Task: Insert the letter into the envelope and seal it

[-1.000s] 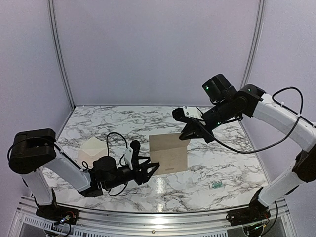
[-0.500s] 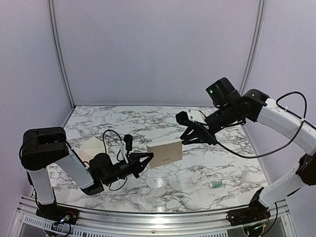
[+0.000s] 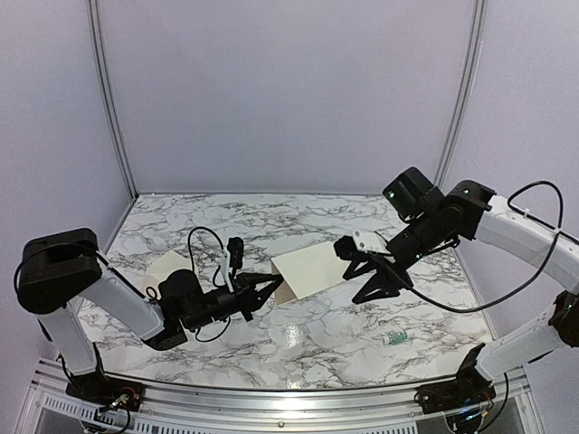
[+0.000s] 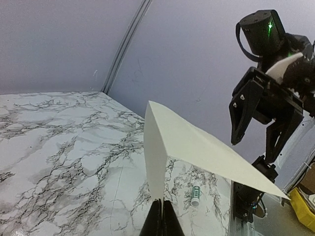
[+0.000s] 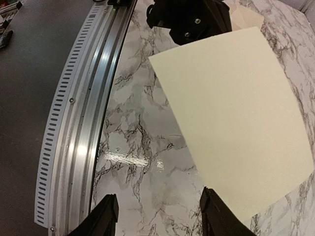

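Left claw (image 3: 271, 287) clenched on the letter (image 3: 312, 269), gripping it at its near-left edge. In the left wrist view the two fingers (image 4: 161, 221) are pressed together with the sheet's edge between them.

Letter is raised off the counter (image 3: 226, 221) and tilted, near the middle of the scene, between the two claws. Its far-right part hangs free.

Right claw (image 3: 375, 282) released, jaws standing apart, nothing between them. It hovers just right of the letter's right edge. In the right wrist view the sheet's (image 5: 236, 118) nearest corner lies close by one finger (image 5: 221, 216); cannot tell if they touch.

Envelope (image 3: 167, 264) lies flat on the counter at the left, behind the left arm and well apart from the letter. Only a corner of it (image 5: 248, 17) shows in the right wrist view.

Small green-and-white object (image 3: 396, 339) lies on the counter, near right.
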